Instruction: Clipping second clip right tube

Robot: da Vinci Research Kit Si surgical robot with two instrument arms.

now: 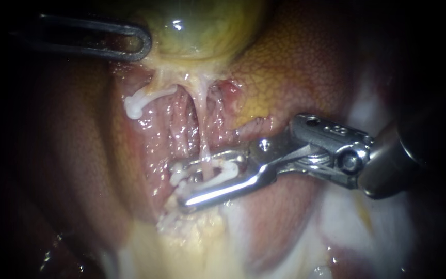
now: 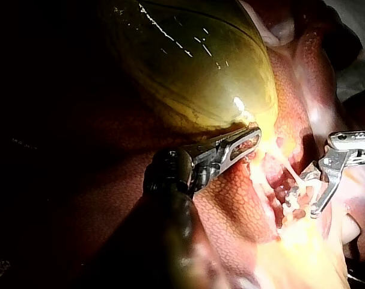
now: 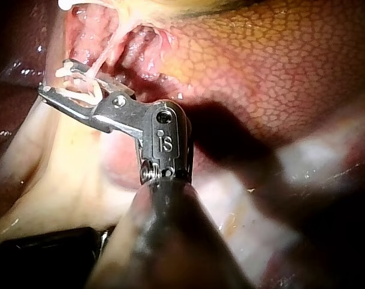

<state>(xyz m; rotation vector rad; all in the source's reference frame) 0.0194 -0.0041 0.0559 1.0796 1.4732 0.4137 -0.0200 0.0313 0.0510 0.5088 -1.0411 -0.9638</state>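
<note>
The right instrument (image 1: 184,183) lies nearest, its shaft and hinged wrist filling the endoscope's right side over pale tissue. Its jaws stand narrowly apart with a white clip (image 1: 218,173) between them. Both press on it, so they hold the clip.

The clip straddles the right tube (image 1: 201,132) low on its run, well away from the gallbladder (image 1: 207,26). This tube is a thin, pale, glistening strand. It drops from the gallbladder's base through a raw red bed and passes between the jaws. White bits bunch at the jaw tips, and I cannot tell whether the clip's far end has closed past the tube.

The lower jaw's tip lies just beside yellowish fat (image 1: 181,237). To the view's left of the tips the red bed is bare. Above the upper jaw the tube runs free, with open bed on both sides. The liver (image 1: 295,67) rises near the wrist's upper side.

Another clip (image 1: 134,106) sits well apart at the view's left, near the gallbladder's base. The left instrument (image 1: 143,45) lies at the gallbladder's left edge, well apart from the right one. I cannot tell whether it grips anything.

In the right wrist view the clip (image 3: 86,90) loops round the strand between the jaws of the right instrument (image 3: 56,77). In the left wrist view the left instrument (image 2: 254,137) meets pale tissue under the gallbladder (image 2: 188,60), with the right instrument (image 2: 301,206) ahead of it.
</note>
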